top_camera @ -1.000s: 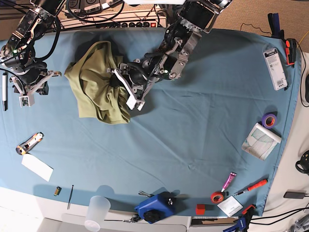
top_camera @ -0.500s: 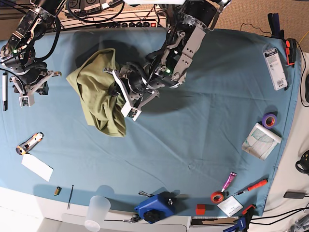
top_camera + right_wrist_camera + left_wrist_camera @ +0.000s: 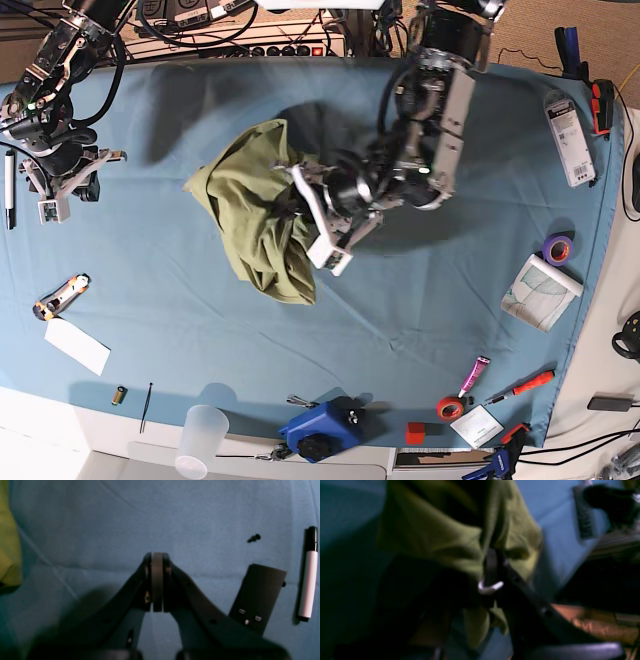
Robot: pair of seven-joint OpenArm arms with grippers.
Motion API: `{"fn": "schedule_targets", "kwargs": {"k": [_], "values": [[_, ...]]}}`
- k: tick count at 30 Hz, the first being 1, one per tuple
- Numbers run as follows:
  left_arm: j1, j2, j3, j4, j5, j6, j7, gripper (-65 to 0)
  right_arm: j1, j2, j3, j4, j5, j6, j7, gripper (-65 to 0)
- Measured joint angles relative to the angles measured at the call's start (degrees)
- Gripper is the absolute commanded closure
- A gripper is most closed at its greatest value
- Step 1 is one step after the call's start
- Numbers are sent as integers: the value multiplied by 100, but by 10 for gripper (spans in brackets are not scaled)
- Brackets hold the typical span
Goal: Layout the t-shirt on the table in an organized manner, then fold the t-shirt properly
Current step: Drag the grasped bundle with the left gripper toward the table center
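The olive-green t-shirt (image 3: 255,210) hangs crumpled in a bunch over the upper middle of the teal table (image 3: 450,330). My left gripper (image 3: 305,212) is shut on a fold of it. In the left wrist view the dark fingers (image 3: 492,565) pinch the cloth (image 3: 432,537), which drapes on both sides of them. My right gripper (image 3: 58,190) sits over the table's far left, away from the shirt. In the right wrist view it (image 3: 157,580) is shut with nothing between its fingers, and only a strip of the t-shirt (image 3: 7,542) shows at the left edge.
Near my right gripper lie a marker (image 3: 308,572), a dark card (image 3: 257,602) and a small screw (image 3: 253,538). A utility knife (image 3: 60,296), white card (image 3: 77,346), plastic cup (image 3: 200,440) and blue device (image 3: 320,428) line the front; purple tape (image 3: 557,248) and paper (image 3: 540,292) are at the right.
My left arm has swung right toward the table's middle, carrying the t-shirt bunch with it. The right arm has stayed where it was.
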Motion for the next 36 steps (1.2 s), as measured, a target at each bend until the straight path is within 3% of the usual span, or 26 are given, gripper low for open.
{"fn": "schedule_targets", "kwargs": {"k": [8,12,16,19,22,29,32,36], "values": [[-15,-850,-251,2,-1261,-966,323,0,0,-2,0,0,22,0,0,0],[-269,-1228,-236,2,-1681,-1810,846,0,0,0,0,0,20,0,-2,0],[-669,-1611,-232,2,-1615,-1801,999,0,0,0,0,0,35,0,-2,0],[-881,-1755,-229,-13,-1106,-1832,859,0,0,-2,0,0,37,0,-2,0],[-1012,-1779,-2,-249,-511,-2114,824,0,0,-2,0,0,37,0,-4,0],[-1537,-1847,1281,-861,422,-1987,566,0,0,0,0,0,129,0,-4,0],[-1869,-1810,1606,-866,750,-1768,350,0,0,-2,0,0,127,0,-28,0],[-2306,-1714,1805,-863,997,-1847,199,0,0,0,0,0,125,0,-68,0]]}}
